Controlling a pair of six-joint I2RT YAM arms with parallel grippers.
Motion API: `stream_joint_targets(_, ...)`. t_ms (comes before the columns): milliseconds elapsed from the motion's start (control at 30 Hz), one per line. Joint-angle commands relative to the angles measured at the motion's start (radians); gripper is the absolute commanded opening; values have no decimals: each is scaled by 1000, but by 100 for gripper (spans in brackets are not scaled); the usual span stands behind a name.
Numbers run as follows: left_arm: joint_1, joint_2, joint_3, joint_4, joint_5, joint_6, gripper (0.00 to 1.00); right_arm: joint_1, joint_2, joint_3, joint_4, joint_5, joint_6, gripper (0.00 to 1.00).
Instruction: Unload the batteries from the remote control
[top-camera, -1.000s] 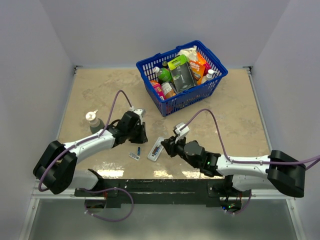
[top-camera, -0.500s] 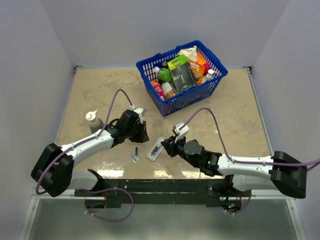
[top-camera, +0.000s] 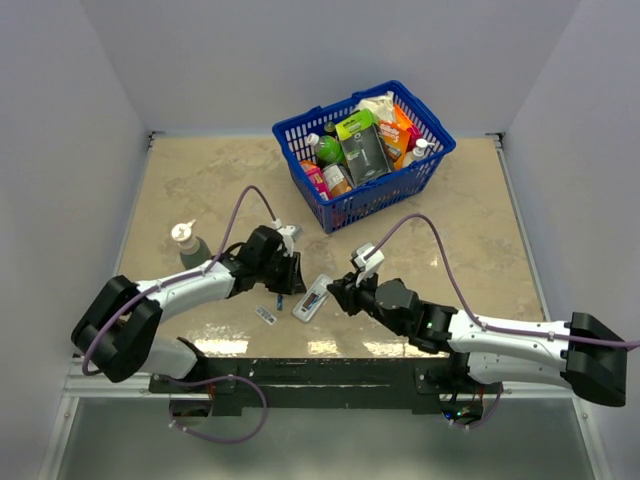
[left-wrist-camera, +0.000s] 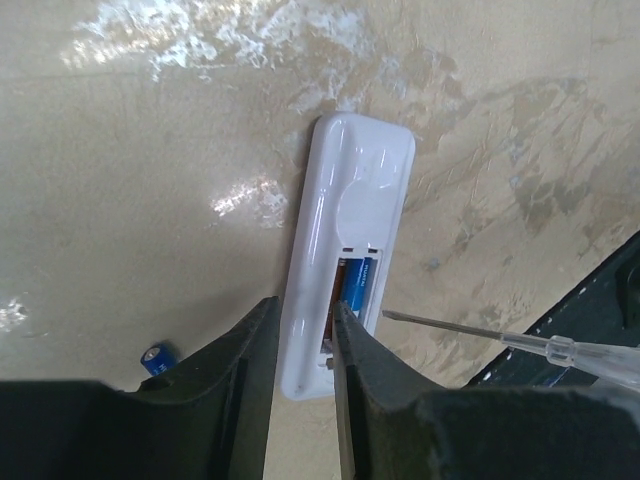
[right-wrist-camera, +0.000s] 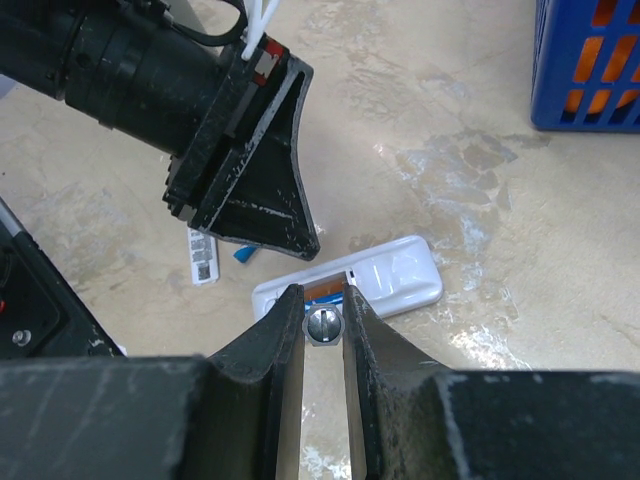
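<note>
The white remote control (top-camera: 312, 298) lies on the table with its recess open. A blue battery (left-wrist-camera: 362, 282) sits in that recess, with a brown strip beside it. Another blue battery (left-wrist-camera: 155, 357) lies loose on the table left of the remote and also shows in the top view (top-camera: 278, 299). My left gripper (top-camera: 288, 276) hovers just over the remote's near end (left-wrist-camera: 305, 345), its jaws a narrow gap apart and holding nothing. My right gripper (right-wrist-camera: 324, 318) is shut on a screwdriver (right-wrist-camera: 324, 326), whose tip (left-wrist-camera: 440, 325) points at the open recess from the right.
A small white labelled strip (top-camera: 265, 314) lies left of the remote. A spray-top bottle (top-camera: 187, 243) stands at the left. A blue basket (top-camera: 383, 196) full of groceries stands behind the remote. The table's front edge is close in front of both grippers.
My left gripper has moved right, from beside the loose blue battery to over the remote's end. My right gripper has shifted slightly right with the screwdriver still in it.
</note>
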Motion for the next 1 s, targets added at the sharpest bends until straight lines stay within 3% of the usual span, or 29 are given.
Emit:
stream_joint_targets(0, -20, 26, -24, 71, 57, -11, 32, 4, -37, 40, -23, -7, -15, 0)
stream_joint_targets(367, -46, 54, -52, 104, 71, -13, 33, 4, -55, 32, -39, -11, -18, 0)
stream_joint_targets(700, -71, 31, -97, 214, 158, -101, 33, 4, -58, 68, -82, 1, -47, 0)
stream_joint_targets(967, -62, -23, -62, 108, 45, -88, 35, 4, -43, 55, -59, -42, -117, 0)
